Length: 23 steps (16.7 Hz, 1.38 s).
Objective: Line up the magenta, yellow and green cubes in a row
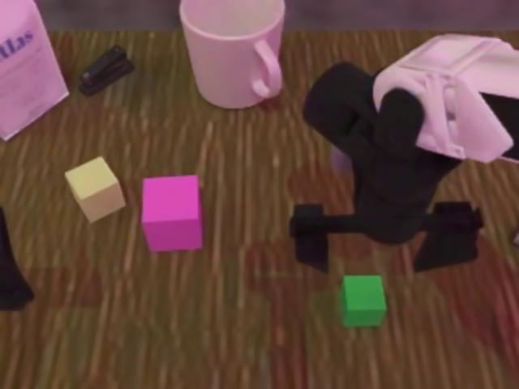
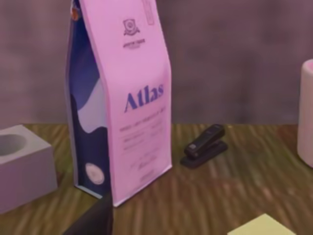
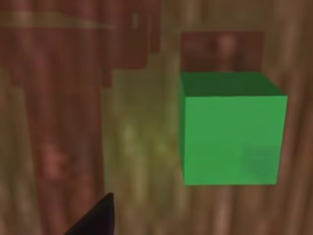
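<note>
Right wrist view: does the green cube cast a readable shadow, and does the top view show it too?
Right wrist view: the green cube has a reddish-brown shadow patch on the wood just past its far edge. Top view: no distinct shadow by the cube, only faint blotches; the right gripper spreads open above it.

Simulated tabletop: wooden table, mug, stapler.

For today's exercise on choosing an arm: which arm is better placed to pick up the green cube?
The right. Its open gripper hangs just beside the green cube, which sits right of centre in its wrist view. The left arm sits at the table's left edge, beyond the yellow cube and magenta cube.
</note>
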Motion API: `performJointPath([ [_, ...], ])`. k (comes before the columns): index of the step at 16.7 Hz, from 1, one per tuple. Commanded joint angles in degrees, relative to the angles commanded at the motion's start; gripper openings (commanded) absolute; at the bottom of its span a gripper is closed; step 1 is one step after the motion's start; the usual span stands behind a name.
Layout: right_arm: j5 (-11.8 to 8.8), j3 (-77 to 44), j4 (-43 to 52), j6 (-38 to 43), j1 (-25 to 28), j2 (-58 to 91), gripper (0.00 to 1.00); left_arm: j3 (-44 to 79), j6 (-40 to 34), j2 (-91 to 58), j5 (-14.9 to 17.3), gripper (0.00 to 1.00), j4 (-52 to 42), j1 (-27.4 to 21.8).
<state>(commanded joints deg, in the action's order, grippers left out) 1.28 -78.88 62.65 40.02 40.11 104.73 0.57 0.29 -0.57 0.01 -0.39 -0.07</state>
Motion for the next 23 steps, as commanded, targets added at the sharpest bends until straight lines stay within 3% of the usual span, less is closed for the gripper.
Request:
performJointPath([
  [5, -0.5, 9.7, -6.8, -4.6, 0.6, -11.2, 1.00, 11.8, 5.6, -12.0, 0.1, 1.00, -7.9, -1.1],
  [11, -1.4, 32.3, -22.4, -14.7, -3.6, -40.8, 1.00, 39.1, 18.1, -44.9, 0.1, 1.00, -26.5, -3.3],
  [18, -2.0, 61.5, -43.3, -28.8, -18.5, -78.5, 1.00, 72.6, 34.0, -89.6, 0.1, 1.00, -50.4, -6.1],
  [23, -1.6, 74.0, -55.5, -36.4, -31.1, -95.7, 1.00, 91.3, 42.7, -111.3, 0.1, 1.00, -63.0, -7.7],
])
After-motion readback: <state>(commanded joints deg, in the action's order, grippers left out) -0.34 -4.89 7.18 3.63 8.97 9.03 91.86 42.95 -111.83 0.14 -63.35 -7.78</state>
